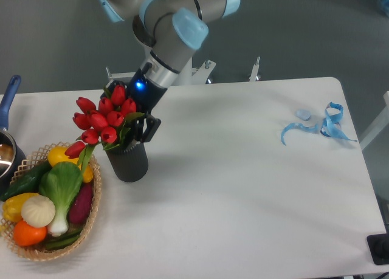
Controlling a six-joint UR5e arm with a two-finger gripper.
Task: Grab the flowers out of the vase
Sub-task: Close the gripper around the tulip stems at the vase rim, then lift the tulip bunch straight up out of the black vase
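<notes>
Grey tubular arm with pale blue joint caps, glowing blue wrist light, black claw (141, 130).

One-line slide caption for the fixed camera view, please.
UR5e gripper with jaws open, lowered at the red tulip flowers standing in the black vase, beside a wicker basket of vegetables.

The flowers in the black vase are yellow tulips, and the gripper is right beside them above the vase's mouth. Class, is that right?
Not quite. The camera view shows the flowers are red tulips, not yellow. The rest holds: they stand in the black vase, with the gripper right beside them above its mouth.
</notes>
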